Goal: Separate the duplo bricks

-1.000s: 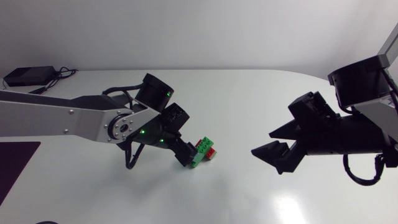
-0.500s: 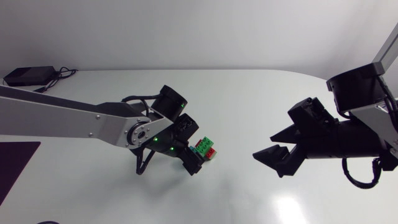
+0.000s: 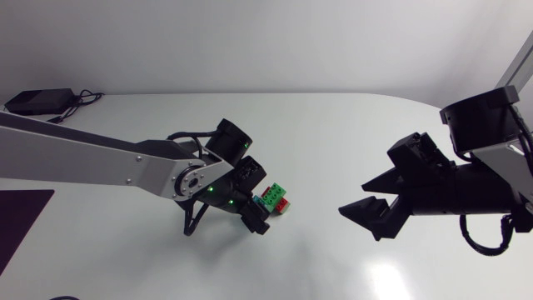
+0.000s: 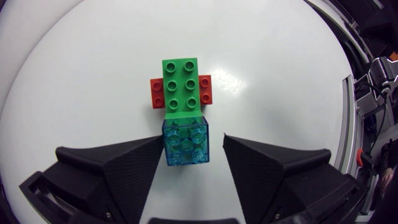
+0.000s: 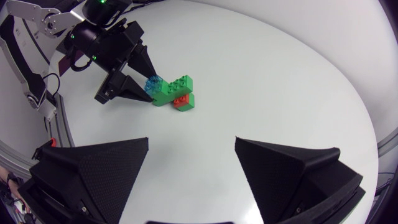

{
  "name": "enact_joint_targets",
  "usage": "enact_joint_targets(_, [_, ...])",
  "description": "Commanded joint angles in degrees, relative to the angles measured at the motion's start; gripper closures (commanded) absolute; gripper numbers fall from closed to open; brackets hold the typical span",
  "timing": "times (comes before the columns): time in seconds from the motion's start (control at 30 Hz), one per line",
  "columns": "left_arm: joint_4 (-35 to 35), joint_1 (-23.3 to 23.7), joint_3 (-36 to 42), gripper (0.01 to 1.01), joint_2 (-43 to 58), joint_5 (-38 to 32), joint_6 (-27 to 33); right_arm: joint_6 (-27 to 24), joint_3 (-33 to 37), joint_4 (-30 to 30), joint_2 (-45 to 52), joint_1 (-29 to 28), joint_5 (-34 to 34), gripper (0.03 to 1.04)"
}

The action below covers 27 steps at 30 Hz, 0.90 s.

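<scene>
In the head view the green brick (image 3: 272,197) lies on the white table (image 3: 333,125), with a red brick (image 3: 284,204) touching it on the side toward the right arm and partly under it. The left gripper (image 3: 256,218) sits right at the green brick's other end, and a sliver of blue brick (image 3: 259,201) shows between the two. The right gripper (image 3: 353,197) hangs well apart from the green brick, fingers spread wide with nothing between them. A black box (image 3: 33,102) lies far from the green brick, at the table's back corner beyond the left arm. In the left wrist view the green brick (image 4: 180,87) lies just ahead of the left gripper (image 4: 193,139), stacked crosswise over the red brick (image 4: 156,93), whose ends stick out on both sides. The clear blue brick (image 4: 185,142) touches the green brick's near end and sits between the fingers, which stand apart: one tip is at the blue brick's side and the other leaves a strip of bare table, so nothing is clamped. In the right wrist view the green brick (image 5: 177,87) lies well ahead of the right gripper (image 5: 191,140), whose fingers are wide apart and hold nothing. The red brick (image 5: 183,101) is under the green brick's nearer side, the blue brick (image 5: 153,84) is at its end, and the left gripper (image 5: 149,88) straddles that blue end.
</scene>
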Motion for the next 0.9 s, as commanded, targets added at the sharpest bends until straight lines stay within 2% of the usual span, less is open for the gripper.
enact_joint_targets(0.0, [-0.50,0.22,1.03,0.530,2.04,0.50,-1.25,-0.83,-1.92,0.24,-0.85,-0.50,-0.32,0.06])
enact_joint_targets(0.47, [0.38,0.05,-0.72,0.700,0.46,0.41,-0.72,-0.74,-3.15,-0.55,-3.93,-0.50,-0.32,0.06])
enact_joint_targets(0.67, [1.43,-0.13,-1.78,0.721,-1.12,0.41,0.07,-0.56,-3.33,-0.81,-4.28,-0.41,-0.32,0.06])
enact_joint_targets(0.87, [1.61,0.22,-3.80,0.739,-7.45,0.50,4.64,-0.74,-2.89,-0.81,-4.37,0.12,-0.93,0.06])
